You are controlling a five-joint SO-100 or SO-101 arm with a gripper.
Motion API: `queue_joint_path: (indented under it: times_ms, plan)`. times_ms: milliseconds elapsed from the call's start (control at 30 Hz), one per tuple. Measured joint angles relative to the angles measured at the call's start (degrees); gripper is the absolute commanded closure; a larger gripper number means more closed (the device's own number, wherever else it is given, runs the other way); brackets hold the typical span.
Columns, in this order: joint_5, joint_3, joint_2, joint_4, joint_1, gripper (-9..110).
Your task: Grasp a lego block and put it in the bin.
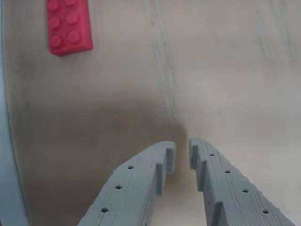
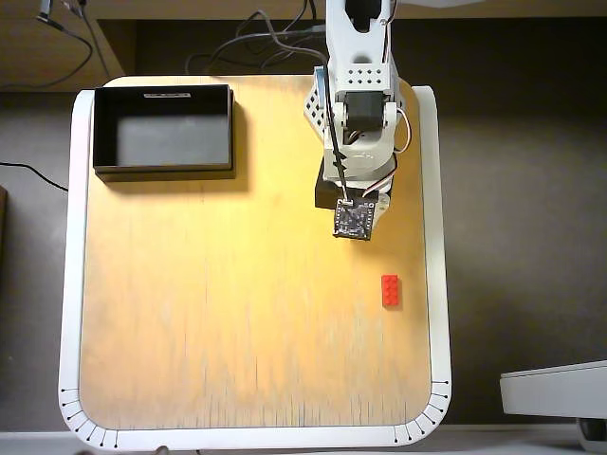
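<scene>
The lego block [image 1: 69, 26] is a small red studded brick lying flat on the wooden table, at the top left of the wrist view, well ahead of my gripper [image 1: 182, 153]. The two grey fingers stand almost together with only a narrow slit between the tips and nothing in it. In the overhead view the lego block [image 2: 390, 290] lies near the table's right edge, just below and right of my arm's wrist [image 2: 353, 220], which hides the fingers. The bin [image 2: 161, 172], a shallow black box, sits in the table's top left corner, far from the block.
The white table rim [image 2: 433, 237] runs close to the right of the block. My arm's base [image 2: 358, 57] stands at the top middle, with cables behind it. Bare wood [image 2: 228, 303] spans the stretch between block and bin.
</scene>
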Motion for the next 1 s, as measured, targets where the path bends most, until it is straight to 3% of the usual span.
queue_joint_path:
  times_ms: [433,1000]
  plan:
    - [9.9,-0.1,-0.4,-0.1,0.0,101]
    - [5.3,-12.3,-25.8,-2.1,-4.5,101]
